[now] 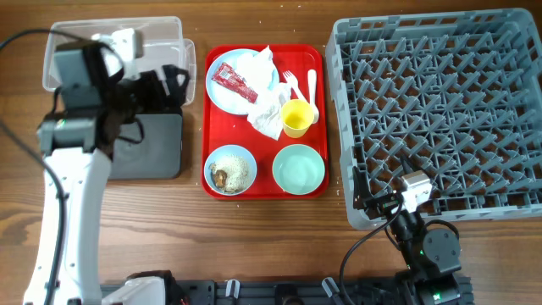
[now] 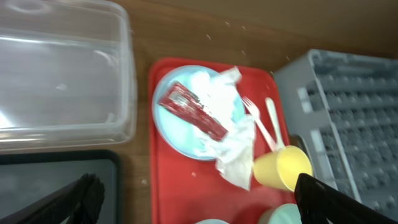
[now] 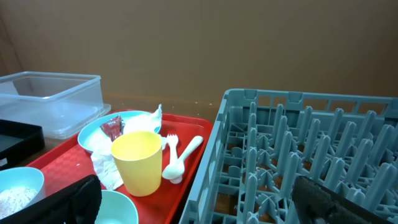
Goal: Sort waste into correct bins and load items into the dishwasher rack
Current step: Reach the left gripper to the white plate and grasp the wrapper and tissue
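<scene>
Released and empty, the left hand (image 1: 174, 85) hangs just left of the red wrapper (image 1: 233, 82), which lies diagonally across the plate (image 1: 220, 97).

The overhead camera is looking down on the red tray (image 1: 264, 157) from high up. The left wrist one is peering down, nearer, from its left. The right wrist one is looking level across it, low, from its near-right corner. All are sharing the yellow cup (image 1: 296, 119).

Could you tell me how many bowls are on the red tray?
2: blue bowl, holding scraps, at the tray's bottom-left in the overhead; green bowl bottom-right. None appears hidden.
</scene>
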### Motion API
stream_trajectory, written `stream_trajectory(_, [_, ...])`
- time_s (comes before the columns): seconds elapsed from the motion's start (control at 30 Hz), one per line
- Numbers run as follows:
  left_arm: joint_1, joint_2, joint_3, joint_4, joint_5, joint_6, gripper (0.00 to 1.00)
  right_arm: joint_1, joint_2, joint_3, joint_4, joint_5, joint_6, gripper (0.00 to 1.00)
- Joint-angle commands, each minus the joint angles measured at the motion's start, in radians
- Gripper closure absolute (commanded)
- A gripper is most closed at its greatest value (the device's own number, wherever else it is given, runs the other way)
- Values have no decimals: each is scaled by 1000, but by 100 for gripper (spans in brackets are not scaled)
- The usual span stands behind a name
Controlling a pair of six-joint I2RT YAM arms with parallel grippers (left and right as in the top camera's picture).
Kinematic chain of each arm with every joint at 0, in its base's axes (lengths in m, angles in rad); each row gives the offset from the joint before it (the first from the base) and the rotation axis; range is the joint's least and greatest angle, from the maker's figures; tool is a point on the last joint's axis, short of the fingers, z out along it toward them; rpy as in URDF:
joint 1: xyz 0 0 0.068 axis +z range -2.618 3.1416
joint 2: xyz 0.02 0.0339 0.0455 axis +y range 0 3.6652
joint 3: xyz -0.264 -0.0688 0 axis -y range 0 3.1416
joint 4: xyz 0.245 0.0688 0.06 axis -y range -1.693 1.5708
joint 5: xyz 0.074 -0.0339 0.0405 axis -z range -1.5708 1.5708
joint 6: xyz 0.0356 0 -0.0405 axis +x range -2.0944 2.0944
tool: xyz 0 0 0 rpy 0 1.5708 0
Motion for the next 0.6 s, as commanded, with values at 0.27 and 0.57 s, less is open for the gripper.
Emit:
stream_trajectory(0.27, [-202, 150, 242, -273, 12, -13, 0, -3, 2, -1, 2, -9, 6, 0])
stream_trajectory(0.57, [-233, 167, 309, -82, 8, -224, 1, -3, 2, -1, 2, -9, 5, 0])
